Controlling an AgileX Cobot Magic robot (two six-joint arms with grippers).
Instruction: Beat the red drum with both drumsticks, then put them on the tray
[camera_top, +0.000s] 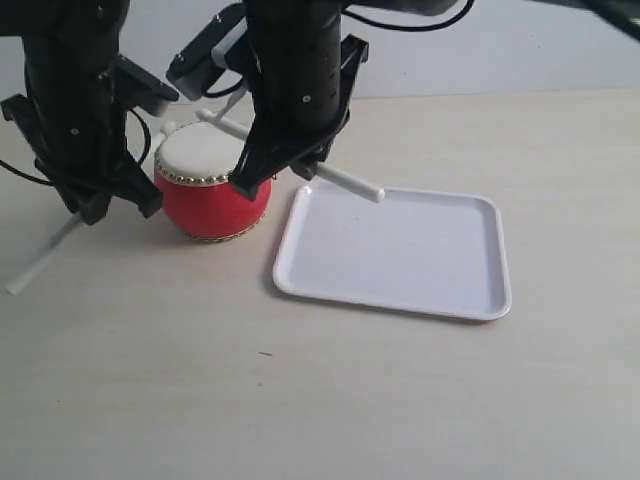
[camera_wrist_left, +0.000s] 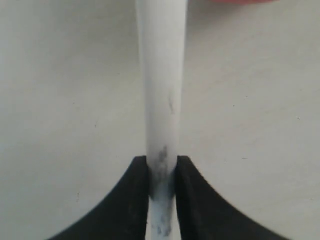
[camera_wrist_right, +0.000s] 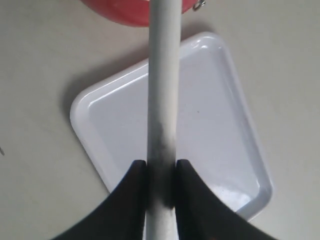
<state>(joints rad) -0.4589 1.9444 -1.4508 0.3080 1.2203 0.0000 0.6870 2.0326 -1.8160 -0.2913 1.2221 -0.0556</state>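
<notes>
The red drum with its cream top stands left of the white tray. My left gripper is beside the drum's left side, shut on one drumstick that slants down above the table at the far left. Seen from the left wrist, that drumstick runs straight out of the gripper toward a sliver of the drum. My right gripper hovers between drum and tray, shut on the other drumstick, whose end sticks out over the tray. In the right wrist view this drumstick, pinched by the gripper, crosses over the tray toward the drum.
The pale table top stretches in front of the drum and tray. A light wall closes off the back. Both black arms stand close together over the drum's area.
</notes>
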